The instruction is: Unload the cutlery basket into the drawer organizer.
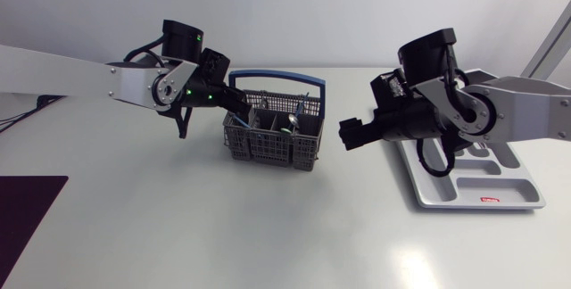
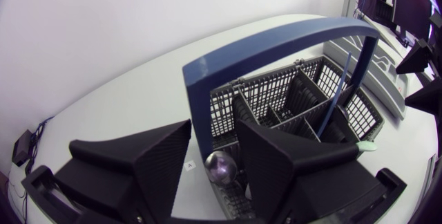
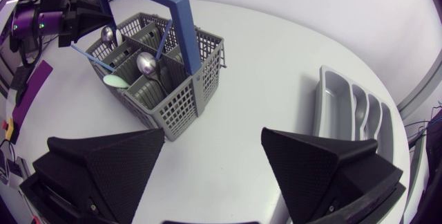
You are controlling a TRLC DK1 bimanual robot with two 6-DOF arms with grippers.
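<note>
Mid-table, the cutlery basket, with the left gripper open astride a spoon at its end — right gripper wide, empty, near the drawer organizer. Probably light, stiff, slick steel; best pinched just under the bowl.

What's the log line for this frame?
left gripper: open, straddling spoon in basket | right gripper: open, empty, between basket and organizer | organizer: visible slots empty
</note>
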